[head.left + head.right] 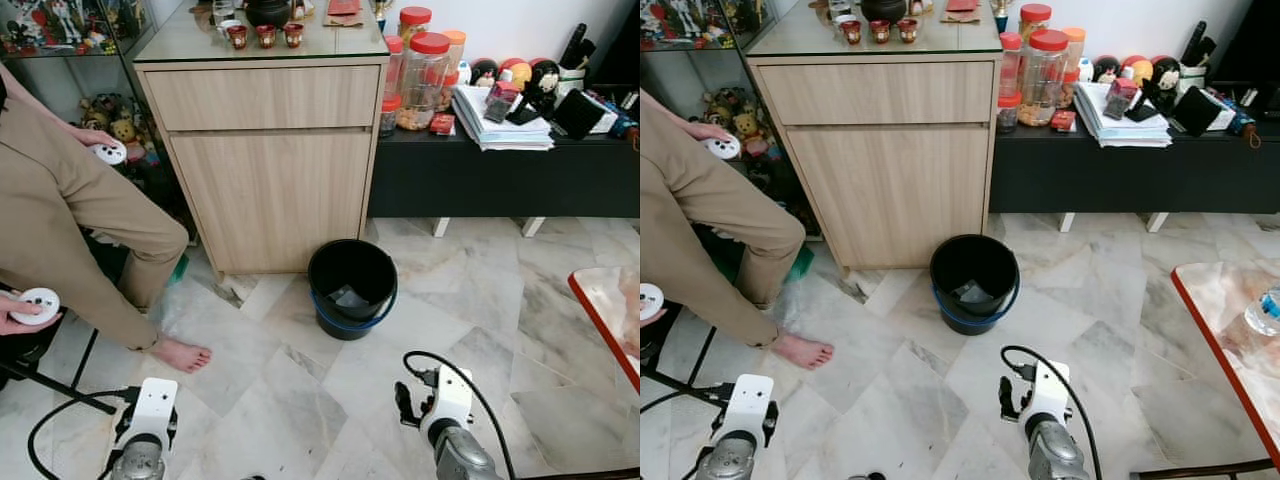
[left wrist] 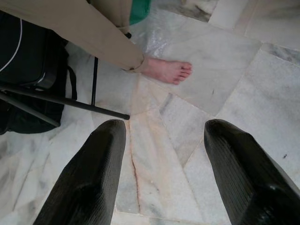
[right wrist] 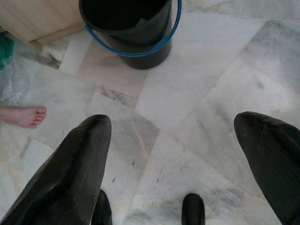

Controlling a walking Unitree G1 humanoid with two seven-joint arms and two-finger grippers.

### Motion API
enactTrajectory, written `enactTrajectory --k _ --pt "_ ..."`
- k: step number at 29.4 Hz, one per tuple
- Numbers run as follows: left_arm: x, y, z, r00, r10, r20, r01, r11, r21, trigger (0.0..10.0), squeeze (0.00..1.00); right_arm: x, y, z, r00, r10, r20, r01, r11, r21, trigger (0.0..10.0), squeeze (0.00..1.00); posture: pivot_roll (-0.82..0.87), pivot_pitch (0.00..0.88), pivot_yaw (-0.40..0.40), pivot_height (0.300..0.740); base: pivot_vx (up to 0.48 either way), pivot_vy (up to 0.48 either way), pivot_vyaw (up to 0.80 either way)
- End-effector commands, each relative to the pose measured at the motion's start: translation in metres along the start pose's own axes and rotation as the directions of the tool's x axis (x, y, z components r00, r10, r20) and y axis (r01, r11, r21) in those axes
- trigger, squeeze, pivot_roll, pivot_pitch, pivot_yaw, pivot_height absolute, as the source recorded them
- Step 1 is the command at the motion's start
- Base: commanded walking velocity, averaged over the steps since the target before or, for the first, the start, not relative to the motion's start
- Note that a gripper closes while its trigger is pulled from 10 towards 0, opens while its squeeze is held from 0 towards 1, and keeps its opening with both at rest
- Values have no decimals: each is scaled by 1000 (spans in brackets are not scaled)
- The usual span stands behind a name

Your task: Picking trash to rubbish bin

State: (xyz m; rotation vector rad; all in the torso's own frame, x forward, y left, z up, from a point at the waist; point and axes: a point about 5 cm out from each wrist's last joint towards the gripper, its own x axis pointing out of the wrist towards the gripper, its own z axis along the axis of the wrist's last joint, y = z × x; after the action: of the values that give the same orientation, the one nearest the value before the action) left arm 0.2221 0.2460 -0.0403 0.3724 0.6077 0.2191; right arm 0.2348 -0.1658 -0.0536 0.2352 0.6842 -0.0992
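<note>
A black rubbish bin [image 1: 352, 288] with a blue handle stands on the marble floor in front of a wooden cabinet. A pale scrap [image 1: 350, 297] lies at its bottom. My left gripper [image 2: 166, 129] is open and hangs low over bare floor tiles, with nothing between its fingers. My right gripper [image 3: 174, 123] is also open and empty, and the bin [image 3: 129, 28] lies a short way ahead of it. Both wrists, left [image 1: 145, 425] and right [image 1: 445, 405], appear at the bottom of the eye views, nearer than the bin.
A person in tan trousers sits at the left, bare foot [image 1: 182, 353] on the floor, a white controller [image 1: 38, 305] in each hand. Black stand legs [image 1: 50, 385] cross the floor there. Behind are the wooden cabinet [image 1: 270, 170] and a cluttered black shelf [image 1: 500, 175]. A red-edged table [image 1: 605, 310] stands at the right.
</note>
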Motion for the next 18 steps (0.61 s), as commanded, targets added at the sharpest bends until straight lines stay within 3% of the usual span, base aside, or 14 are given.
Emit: enactTrajectory --k 1,11,15,18 --pt "0 -1 -2 1000 -13 -10 13 1000 12 10000 0 -2 -3 -4 1000 -14 -10 14 1000 15 10000 0 114 92 29 740 0 0 0" --pt "4 -7 6 998 -60 -28 60 998 -28 10000 0 -1 -3 -3 1000 -14 -13 14 1000 15 10000 0 114 77 21 740 0 0 0" --pt "-2 -3 -14 991 -14 -134 0 995 -104 10000 0 -3 -8 -9 999 -29 -40 29 1000 9 10000 0 115 79 13 740 0 0 0" --pt "-10 0 -33 978 10 -210 -33 994 -107 10000 0 -5 -8 -14 998 -22 -55 22 1000 -9 10000 0 112 84 9 740 0 0 0"
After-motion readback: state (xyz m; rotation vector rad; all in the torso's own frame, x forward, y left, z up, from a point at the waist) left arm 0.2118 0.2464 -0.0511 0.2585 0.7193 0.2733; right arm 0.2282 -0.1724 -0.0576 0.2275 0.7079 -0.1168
